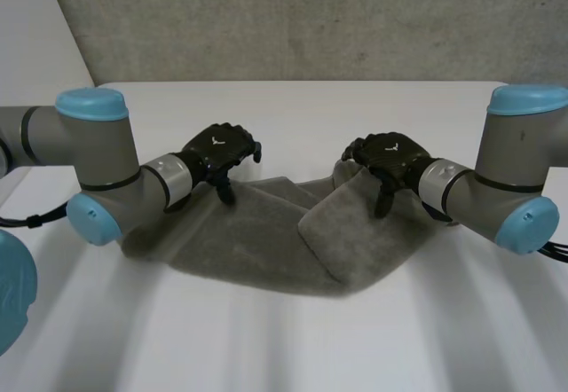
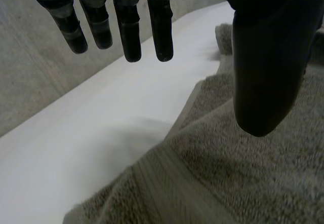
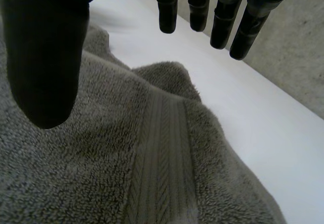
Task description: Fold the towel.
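Just over the rumpled towel [image 1: 266, 241], left hand [image 1: 219, 148] and right hand [image 1: 388, 154] hover, fingers straight, spread

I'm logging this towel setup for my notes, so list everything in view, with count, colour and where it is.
towel: one, grey, rumpled across the table's middle, one flap lapped over the rest.
table: one, white, under the towel.
wall: one, grey, behind the table.
arms: two, grey with light-blue caps, left arm and right arm coming in from the sides.
left hand: one, black, open, at the towel's far edge, left end.
right hand: one, black, open, at the towel's far edge, right end.
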Controlling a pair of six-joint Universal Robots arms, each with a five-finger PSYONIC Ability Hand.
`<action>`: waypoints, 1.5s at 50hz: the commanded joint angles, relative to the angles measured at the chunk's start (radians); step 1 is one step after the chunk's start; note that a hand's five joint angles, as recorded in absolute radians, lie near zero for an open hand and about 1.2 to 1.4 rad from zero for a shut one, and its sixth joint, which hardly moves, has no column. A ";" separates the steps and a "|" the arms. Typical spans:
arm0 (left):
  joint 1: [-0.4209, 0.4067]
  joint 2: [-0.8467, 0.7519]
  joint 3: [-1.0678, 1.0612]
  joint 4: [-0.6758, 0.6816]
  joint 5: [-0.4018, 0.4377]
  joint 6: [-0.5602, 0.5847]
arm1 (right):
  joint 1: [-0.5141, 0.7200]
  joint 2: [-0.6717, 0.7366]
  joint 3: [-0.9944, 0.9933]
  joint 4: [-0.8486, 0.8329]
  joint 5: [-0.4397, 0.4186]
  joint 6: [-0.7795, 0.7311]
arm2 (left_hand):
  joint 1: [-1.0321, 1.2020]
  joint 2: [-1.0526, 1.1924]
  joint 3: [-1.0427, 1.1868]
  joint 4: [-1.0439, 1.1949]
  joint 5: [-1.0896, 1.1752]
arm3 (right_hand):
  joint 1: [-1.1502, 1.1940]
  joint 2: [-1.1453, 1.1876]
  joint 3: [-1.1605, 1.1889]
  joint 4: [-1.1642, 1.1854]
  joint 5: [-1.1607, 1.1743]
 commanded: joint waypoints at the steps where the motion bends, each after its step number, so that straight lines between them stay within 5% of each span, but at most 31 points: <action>1: 0.007 -0.046 0.013 0.003 0.000 0.005 | 0.005 0.062 -0.052 0.001 0.001 -0.001 | 0.023 0.021 -0.051 -0.059 0.013 | 0.058 0.062 -0.042 -0.076 0.049; 30: 0.043 -0.085 0.013 -0.002 -0.059 0.149 | 0.017 0.080 -0.033 -0.006 -0.006 -0.029 | 0.155 0.153 -0.051 -0.059 0.145 | 0.685 0.690 -0.042 -0.076 0.677; 43: 0.042 -0.078 0.013 -0.003 -0.082 0.159 | 0.019 0.044 0.011 -0.012 -0.009 -0.046 | -0.006 -0.008 -0.051 -0.059 -0.017 | 0.683 0.687 -0.042 -0.076 0.675; 60: 0.020 -0.030 0.134 -0.240 -0.115 0.078 | 0.020 0.024 0.047 -0.012 -0.029 -0.056 | 0.003 0.000 -0.051 -0.059 -0.008 | 0.683 0.687 -0.042 -0.076 0.675; 75: 0.011 -0.242 0.467 -0.407 -0.151 0.044 | 0.022 0.018 0.060 -0.012 -0.035 -0.056 | 0.006 0.003 -0.051 -0.059 -0.005 | 0.674 0.679 -0.042 -0.076 0.666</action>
